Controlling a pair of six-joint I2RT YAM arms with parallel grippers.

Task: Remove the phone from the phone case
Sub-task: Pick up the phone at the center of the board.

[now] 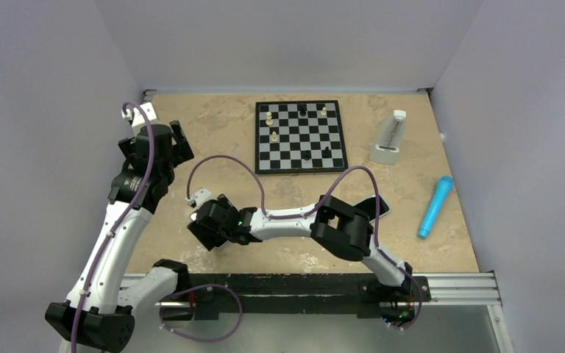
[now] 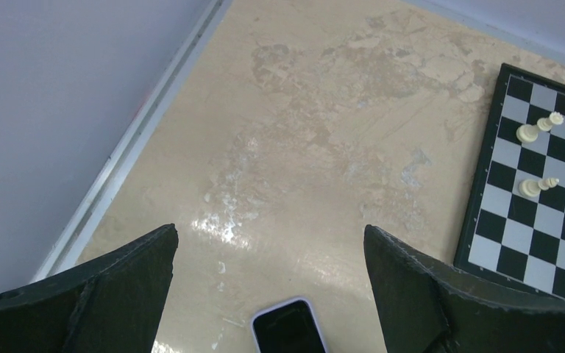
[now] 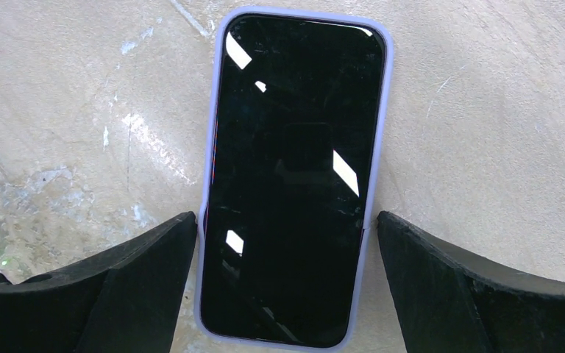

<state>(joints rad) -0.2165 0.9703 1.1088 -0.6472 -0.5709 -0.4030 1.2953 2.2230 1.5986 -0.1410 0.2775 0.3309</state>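
Note:
The phone (image 3: 294,184) has a black screen and sits in a lilac case (image 3: 381,110), lying flat and face up on the beige table. My right gripper (image 3: 285,217) is open and straddles the phone's lower half, with a fingertip close beside each long edge of the case. In the top view this gripper (image 1: 202,219) is left of centre and hides most of the phone; only a pale end (image 1: 200,197) shows. My left gripper (image 2: 270,232) is open and empty above bare table, and the phone's end (image 2: 288,331) shows at the bottom of its view. In the top view the left gripper (image 1: 163,140) is at the far left.
A chessboard (image 1: 301,137) with several pieces lies at the back centre and also shows in the left wrist view (image 2: 537,198). A white stand (image 1: 388,140) and a blue cylinder (image 1: 435,207) are at the right. A dark flat object (image 1: 379,207) lies behind the right arm's elbow. Walls close in the sides.

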